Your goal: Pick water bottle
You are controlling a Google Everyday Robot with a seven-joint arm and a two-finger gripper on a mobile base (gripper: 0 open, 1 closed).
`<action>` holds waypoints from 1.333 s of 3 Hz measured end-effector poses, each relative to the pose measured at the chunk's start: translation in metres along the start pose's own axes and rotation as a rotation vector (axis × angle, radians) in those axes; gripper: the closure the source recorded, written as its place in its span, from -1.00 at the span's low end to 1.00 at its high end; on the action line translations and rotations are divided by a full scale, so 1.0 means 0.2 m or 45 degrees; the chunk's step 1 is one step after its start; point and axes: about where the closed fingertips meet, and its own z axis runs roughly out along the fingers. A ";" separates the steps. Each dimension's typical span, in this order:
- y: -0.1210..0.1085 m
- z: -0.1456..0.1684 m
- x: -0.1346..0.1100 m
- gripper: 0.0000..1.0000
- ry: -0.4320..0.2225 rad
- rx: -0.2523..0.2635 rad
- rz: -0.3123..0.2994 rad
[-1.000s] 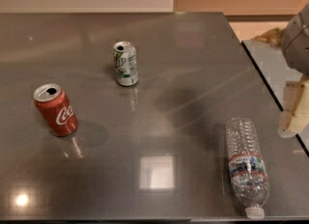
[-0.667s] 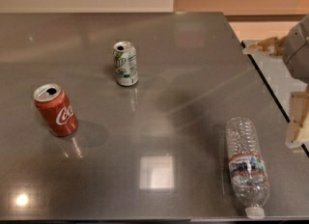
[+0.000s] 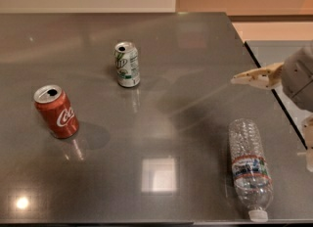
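On the table a red can stands left, a white-and-green can farther back, the bottle lies near right, cap nearest, and the gripper hangs at the right edge, fingers apart, one beyond the bottle, one to its right.

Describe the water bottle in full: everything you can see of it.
The water bottle is clear ribbed plastic with a white cap and a red, white and blue label. It lies on its side on the grey table, near-right, cap toward the near edge. The gripper hovers at its right, not touching it.
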 end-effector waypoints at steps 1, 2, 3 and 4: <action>0.05 0.09 0.00 -1.00 -0.015 -0.057 -0.226; 0.10 0.18 -0.03 -1.00 -0.021 -0.103 -0.452; 0.13 0.27 -0.05 -1.00 -0.012 -0.149 -0.587; 0.17 0.35 -0.07 -1.00 0.027 -0.215 -0.673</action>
